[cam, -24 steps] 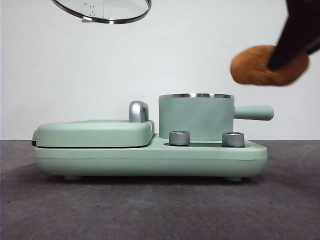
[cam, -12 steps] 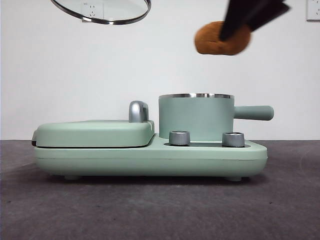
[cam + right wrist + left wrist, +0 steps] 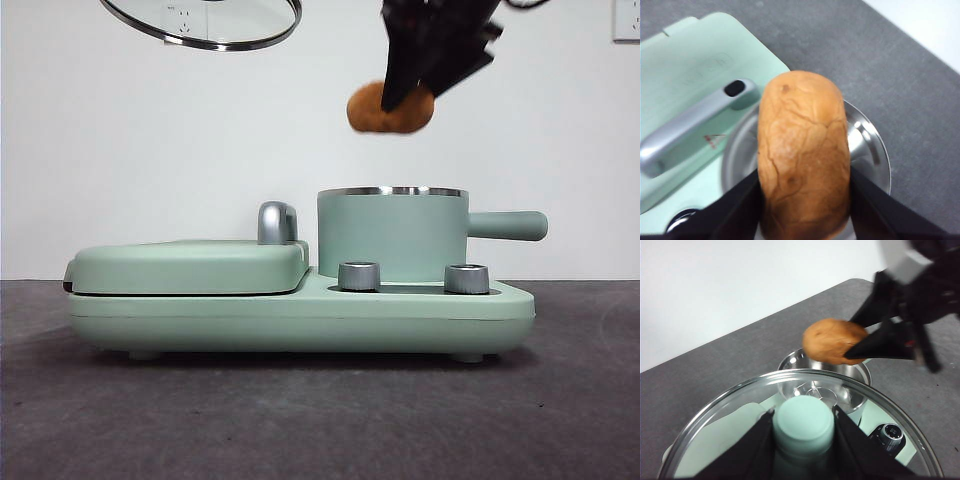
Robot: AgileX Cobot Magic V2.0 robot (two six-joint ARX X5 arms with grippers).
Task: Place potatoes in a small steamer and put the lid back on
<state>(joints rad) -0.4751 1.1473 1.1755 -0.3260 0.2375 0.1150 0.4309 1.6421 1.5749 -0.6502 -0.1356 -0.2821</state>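
The orange-brown potato (image 3: 388,108) hangs in the air right above the open small steamer (image 3: 392,232), held by my right gripper (image 3: 408,98), which is shut on it. In the right wrist view the cracked potato (image 3: 803,152) fills the space between the jaws, with the steamer's steel rim (image 3: 871,150) below it. The glass lid (image 3: 203,22) is held high at the upper left. My left gripper (image 3: 803,432) is shut on the lid's mint-green knob (image 3: 803,426). The left wrist view also shows the potato (image 3: 832,340) over the steamer (image 3: 855,371).
The steamer sits on a mint-green cooker base (image 3: 300,315) with two steel dials (image 3: 359,276). Left of it lies the flat green grill cover (image 3: 190,265) with a silver handle (image 3: 276,222). The steamer's side handle (image 3: 508,225) points right. Dark grey table all around.
My right gripper has carried the potato leftward from the right edge to a spot above the steamer. The lid and left gripper have stayed put.
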